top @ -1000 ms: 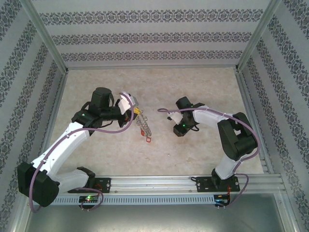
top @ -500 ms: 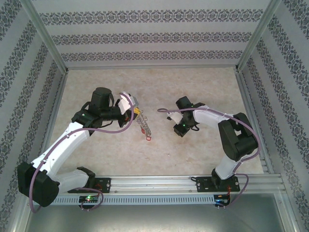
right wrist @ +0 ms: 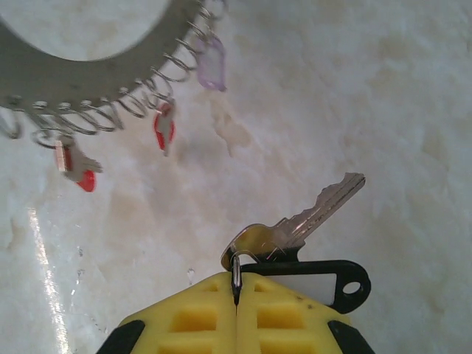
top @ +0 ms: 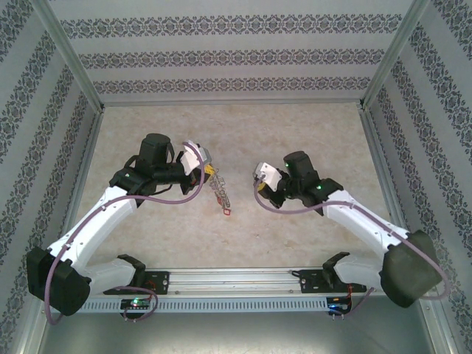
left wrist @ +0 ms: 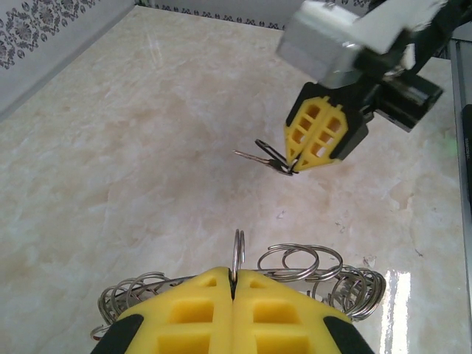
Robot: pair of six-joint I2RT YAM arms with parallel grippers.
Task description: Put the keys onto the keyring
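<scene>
In the left wrist view my left gripper (left wrist: 234, 274) is shut on one upright loop of the keyring (left wrist: 302, 259), whose silvery coils spread to both sides of the yellow fingers. From above, the keyring (top: 220, 193) hangs from the left gripper (top: 209, 171), with a red tag at its low end. My right gripper (right wrist: 236, 279) is shut on the small split ring of a silver key (right wrist: 310, 217) with a black-framed tag (right wrist: 324, 284). It faces the left gripper from the right (left wrist: 295, 164). Keys with red tags (right wrist: 164, 129) hang on the keyring (right wrist: 110, 110).
A pale marble-patterned tabletop (top: 295, 133) lies under both arms, walled by patterned panels. A pale purple tag (right wrist: 212, 65) hangs from the keyring's coils. An aluminium rail (top: 243, 284) with the arm bases runs along the near edge.
The right arm has swung its elbow out to the near right and risen higher. Its gripper has stayed right of the keyring and closed fully. The left arm and keyring have not moved.
</scene>
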